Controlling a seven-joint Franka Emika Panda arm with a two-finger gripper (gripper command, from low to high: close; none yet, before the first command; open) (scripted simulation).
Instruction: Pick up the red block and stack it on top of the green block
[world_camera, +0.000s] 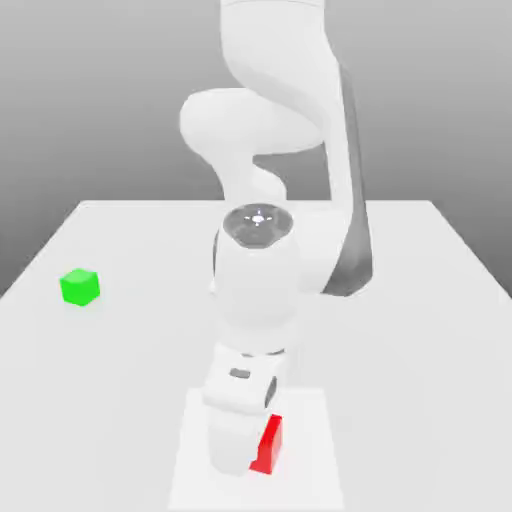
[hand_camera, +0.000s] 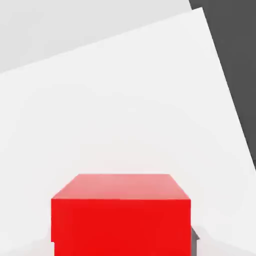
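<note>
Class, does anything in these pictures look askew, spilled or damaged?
Nothing stands out: the green block and red block look undamaged, nothing is spilled, and the pale square lies flat.

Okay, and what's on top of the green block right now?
Nothing sits on the green block; its top face is in plain sight. What lies beneath it is covered by the block itself, though the white table shows around it.

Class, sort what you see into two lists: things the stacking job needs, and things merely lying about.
Needed:
- red block
- green block
- robot arm's pincer

Lying about:
- white square under the red block
</note>
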